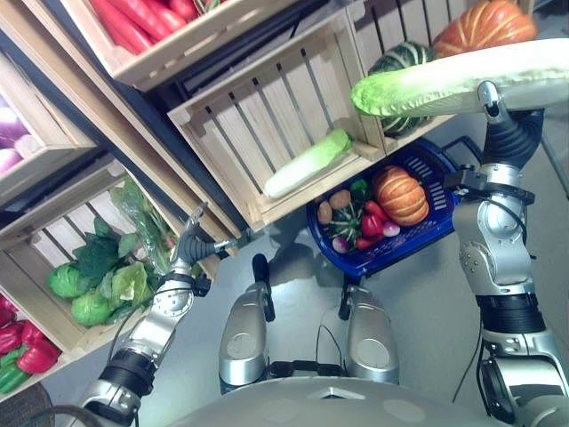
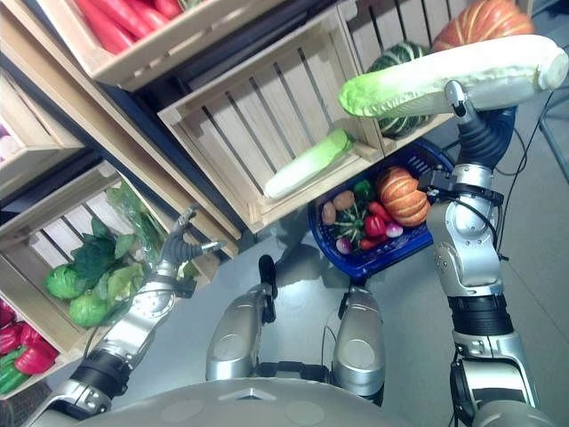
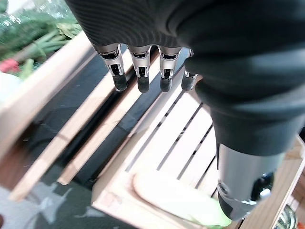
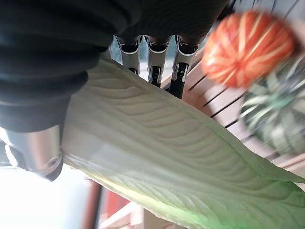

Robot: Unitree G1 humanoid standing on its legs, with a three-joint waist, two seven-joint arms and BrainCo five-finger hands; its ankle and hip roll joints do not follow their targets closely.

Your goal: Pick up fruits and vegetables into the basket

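The right hand (image 4: 143,52) is curled round a cabbage (image 1: 462,80), raised above the basket (image 1: 427,236) on the floor (image 1: 418,302). The left hand (image 1: 191,240) hangs spread before the crates (image 1: 267,116).

Your two head eyes look down on the same crates (image 1: 293,133) and blue basket (image 1: 418,233); each wrist camera peers closely along its own hand.

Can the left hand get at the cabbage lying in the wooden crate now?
Probably yes: the left hand is open and holds nothing, and the cabbage lies bare in the open-fronted crate.
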